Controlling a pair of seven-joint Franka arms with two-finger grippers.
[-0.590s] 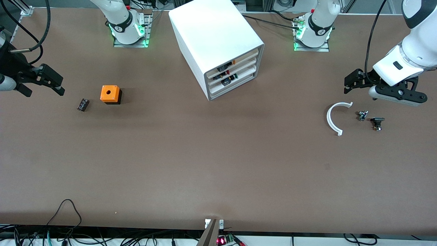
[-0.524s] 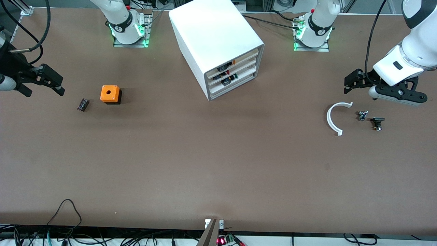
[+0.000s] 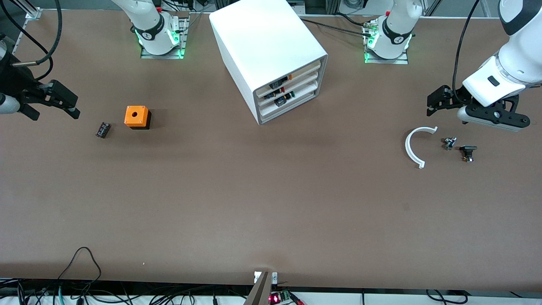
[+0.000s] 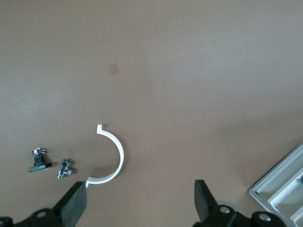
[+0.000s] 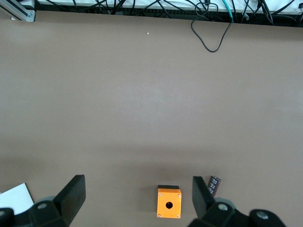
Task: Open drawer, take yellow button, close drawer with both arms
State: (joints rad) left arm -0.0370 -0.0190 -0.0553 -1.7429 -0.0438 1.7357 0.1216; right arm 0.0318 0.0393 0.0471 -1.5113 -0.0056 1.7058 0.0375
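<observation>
Landmark: the white drawer cabinet (image 3: 271, 55), standing angled on the table (image 3: 254, 203) between my two bases, all three drawers (image 3: 290, 91) shut.

My left gripper (image 3: 440, 101) hangs above the table toward the left arm's end, well apart from the cabinet. Its fingers (image 4: 75, 204) are spread wide with nothing between them. Below it, well apart from the cabinet, lie a white half-ring (image 3: 416, 146), a small metal fitting (image 3: 449, 142) and a black-capped part (image 3: 467, 151).

My right gripper (image 3: 63, 101) hangs above the table toward the right arm's end, also well apart from the cabinet. Fingers (image 5: 73, 195) wide apart, holding nothing. The orange cube box with a hole (image 3: 136, 117) sits between this gripper and the cabinet; a small dark cylinder (image 3: 102, 129) lies just beside the box.

Button: small dark parts with orange, red and green ends show through the cabinet's drawer fronts. An orange tip (image 3: 289, 77) is visible in the top drawer; I cannot tell whether that is the button. No drawer is pulled out.
</observation>
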